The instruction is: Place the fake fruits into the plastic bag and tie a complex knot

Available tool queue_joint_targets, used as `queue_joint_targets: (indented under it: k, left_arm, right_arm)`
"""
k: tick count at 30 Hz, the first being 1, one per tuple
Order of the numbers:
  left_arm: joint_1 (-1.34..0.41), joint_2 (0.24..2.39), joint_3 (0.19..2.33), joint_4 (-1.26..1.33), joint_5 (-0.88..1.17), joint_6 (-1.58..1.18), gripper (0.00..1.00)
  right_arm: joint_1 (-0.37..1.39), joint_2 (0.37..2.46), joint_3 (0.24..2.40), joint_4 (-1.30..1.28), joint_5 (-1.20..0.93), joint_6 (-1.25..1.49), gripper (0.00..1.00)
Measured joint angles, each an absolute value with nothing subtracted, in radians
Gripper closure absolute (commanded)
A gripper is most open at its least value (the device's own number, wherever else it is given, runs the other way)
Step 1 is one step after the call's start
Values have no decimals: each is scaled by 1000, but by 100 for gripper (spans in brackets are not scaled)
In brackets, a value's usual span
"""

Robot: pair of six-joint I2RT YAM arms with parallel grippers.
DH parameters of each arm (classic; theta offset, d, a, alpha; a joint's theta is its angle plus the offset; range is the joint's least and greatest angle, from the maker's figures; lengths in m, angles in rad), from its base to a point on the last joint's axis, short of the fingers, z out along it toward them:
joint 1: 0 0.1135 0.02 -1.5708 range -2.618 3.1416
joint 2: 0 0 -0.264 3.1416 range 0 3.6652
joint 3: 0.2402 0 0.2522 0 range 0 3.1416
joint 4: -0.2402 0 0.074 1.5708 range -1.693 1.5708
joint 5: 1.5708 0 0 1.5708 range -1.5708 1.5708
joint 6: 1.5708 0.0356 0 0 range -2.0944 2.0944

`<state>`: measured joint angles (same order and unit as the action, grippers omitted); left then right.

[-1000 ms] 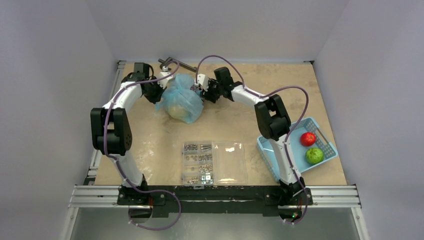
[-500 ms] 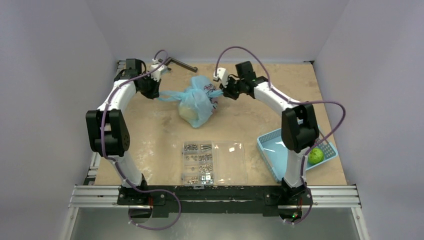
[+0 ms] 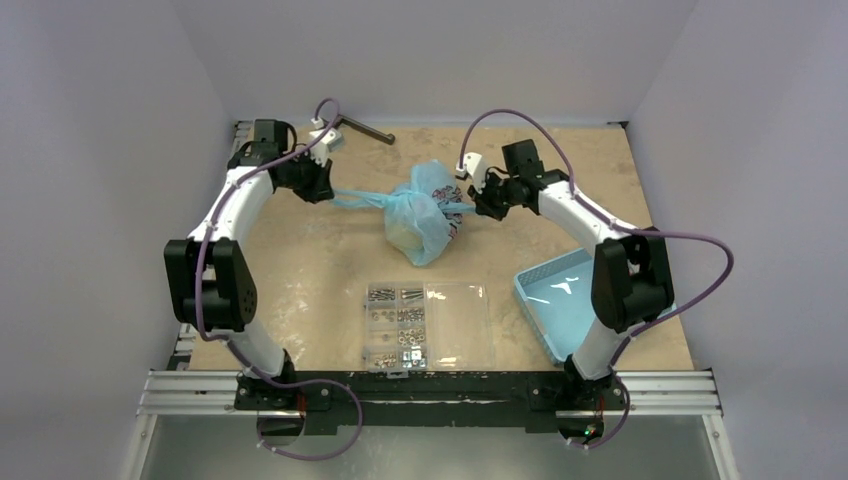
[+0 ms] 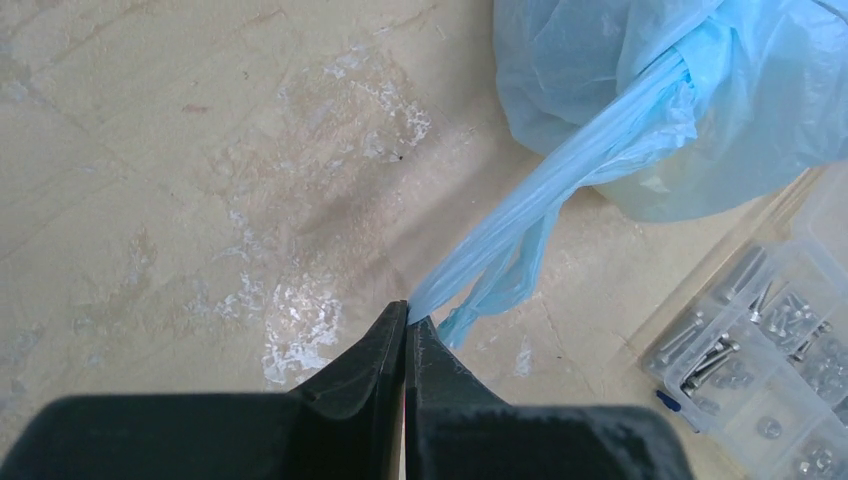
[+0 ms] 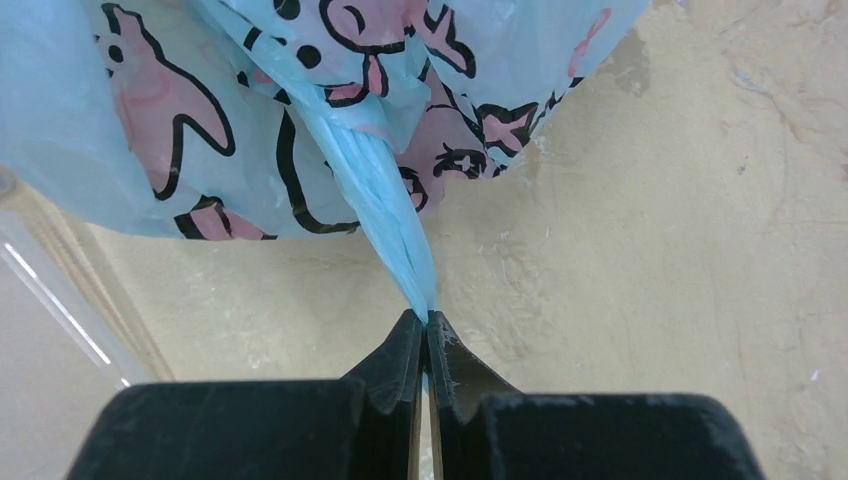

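Tabletop (image 3: 320, 255) lies open beside the plastic bag (image 3: 425, 218), handles (image 3: 360, 197) clamped in both jaws

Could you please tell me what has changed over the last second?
The right gripper closed on one handle of the bag; it and the left gripper, shut on the other, pulled apart, stretching both handles tight. The bag slid rightwards. The screw box and basket stayed put.

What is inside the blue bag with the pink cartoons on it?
Through the thin plastic bag only a pale yellowish shape shows. Whatever else is in there is covered by the crumpled plastic and its print.
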<state>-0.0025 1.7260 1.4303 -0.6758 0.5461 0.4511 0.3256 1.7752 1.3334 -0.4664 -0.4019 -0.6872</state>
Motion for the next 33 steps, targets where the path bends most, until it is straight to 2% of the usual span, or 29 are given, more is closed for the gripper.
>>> queue_joint_targets:
  k: [3,9,16,23,33]
  left_arm:
    - [-1,1693,1411,-674,542,448,100]
    - [-4,1692,1341,-685,524,449,100]
    - [-56,1672,1341,-695,520,424,100]
    - [-91,1672,1411,-690,545,331,100]
    - [-90,1676,1486,-700,543,315,100]
  right_arm:
    - [321,1716,1282,-455,-407,-706,100]
    - [321,1734,1273,-482,-446,-720,100]
    - [298,1751,1391,-584,-522,-704,100]
    - [314,1750,1594,-579,-710,-542,100]
    - [326,1750,1585,-599,-739,-538,100]
